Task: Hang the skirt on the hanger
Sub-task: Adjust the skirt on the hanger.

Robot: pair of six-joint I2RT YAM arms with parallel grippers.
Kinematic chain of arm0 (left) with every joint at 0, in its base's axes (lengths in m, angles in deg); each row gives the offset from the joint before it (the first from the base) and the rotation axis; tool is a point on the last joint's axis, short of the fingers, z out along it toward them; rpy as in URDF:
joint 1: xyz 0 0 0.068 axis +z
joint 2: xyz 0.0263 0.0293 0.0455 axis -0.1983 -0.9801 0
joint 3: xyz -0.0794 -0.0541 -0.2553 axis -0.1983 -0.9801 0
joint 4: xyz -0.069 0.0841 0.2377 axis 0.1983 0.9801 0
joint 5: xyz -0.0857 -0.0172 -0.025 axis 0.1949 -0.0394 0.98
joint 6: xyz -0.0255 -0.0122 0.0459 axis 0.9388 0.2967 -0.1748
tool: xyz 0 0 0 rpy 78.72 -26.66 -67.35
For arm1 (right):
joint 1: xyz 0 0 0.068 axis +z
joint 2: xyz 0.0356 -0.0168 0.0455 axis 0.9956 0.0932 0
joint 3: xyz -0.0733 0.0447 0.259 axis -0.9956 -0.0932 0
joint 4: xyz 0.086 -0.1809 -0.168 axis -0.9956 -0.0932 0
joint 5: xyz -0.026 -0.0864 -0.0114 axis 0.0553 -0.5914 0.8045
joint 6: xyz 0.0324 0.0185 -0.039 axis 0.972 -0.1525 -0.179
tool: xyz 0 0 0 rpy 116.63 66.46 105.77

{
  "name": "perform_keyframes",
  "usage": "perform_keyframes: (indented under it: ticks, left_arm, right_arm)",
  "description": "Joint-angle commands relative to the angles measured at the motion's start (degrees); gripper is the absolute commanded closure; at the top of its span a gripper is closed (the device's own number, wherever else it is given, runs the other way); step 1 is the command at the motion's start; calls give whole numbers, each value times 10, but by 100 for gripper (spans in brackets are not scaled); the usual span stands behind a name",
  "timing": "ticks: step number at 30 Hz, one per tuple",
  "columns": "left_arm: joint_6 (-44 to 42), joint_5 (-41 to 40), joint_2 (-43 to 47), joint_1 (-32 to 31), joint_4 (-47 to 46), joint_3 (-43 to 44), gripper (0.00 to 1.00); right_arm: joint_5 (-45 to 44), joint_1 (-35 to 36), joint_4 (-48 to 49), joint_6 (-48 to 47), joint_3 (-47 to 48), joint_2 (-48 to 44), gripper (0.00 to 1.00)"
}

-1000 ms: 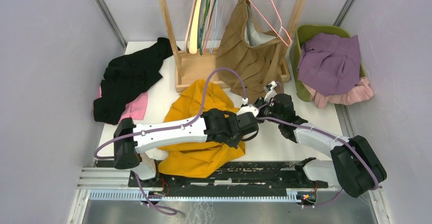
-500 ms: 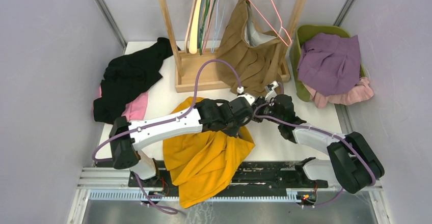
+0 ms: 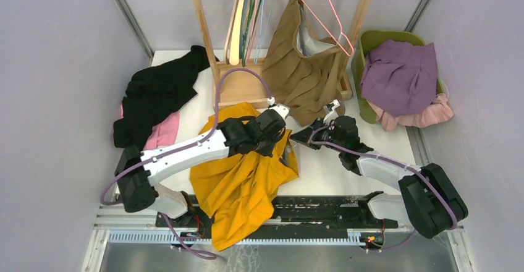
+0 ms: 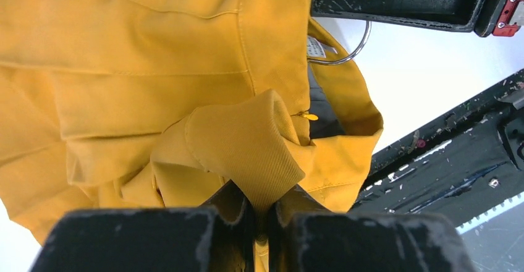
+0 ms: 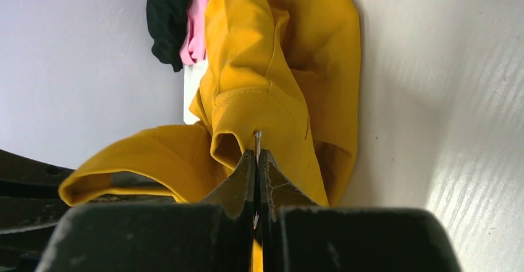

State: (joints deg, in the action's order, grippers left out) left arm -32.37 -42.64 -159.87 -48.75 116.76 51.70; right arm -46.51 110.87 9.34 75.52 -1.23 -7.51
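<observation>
The left fingers [image 4: 232, 207] are pinching shut on a bunched fold at the waistband of the yellow skirt [image 3: 241, 179], which is spilling away from their tips. The right fingers [image 5: 240, 188] are pressing tightly together on a thin wire hanger [image 5: 257, 139], whose tip is poking out between them against the waistband's edge. The skirt is hanging between the two arms, trailing over the white desk [image 3: 333, 170] in front of the wooden rack [image 3: 238, 86] and past the near edge.
</observation>
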Motion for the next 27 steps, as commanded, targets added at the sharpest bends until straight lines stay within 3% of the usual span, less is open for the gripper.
perform_keyframes:
  ticks: [1, 9, 19, 23, 27]
  left_arm:
    - [-40, -97, 67, 23, -171, -14, 97]
    - [-40, -129, 85, 62, -234, -94, 97]
    - [-44, -155, 46, 75, -302, -160, 95]
    - [-43, -148, 31, 78, -314, -179, 86]
    - [-41, -144, 14, 81, -304, -179, 70]
  right_arm:
    - [110, 14, 10, -19, 6, 5, 99]
    - [143, 14, -23, -49, 34, 23, 99]
    - [177, 14, -40, -82, 58, 61, 99]
    - [187, 14, -52, -90, 69, 61, 99]
    - [190, 14, -73, -100, 82, 58, 99]
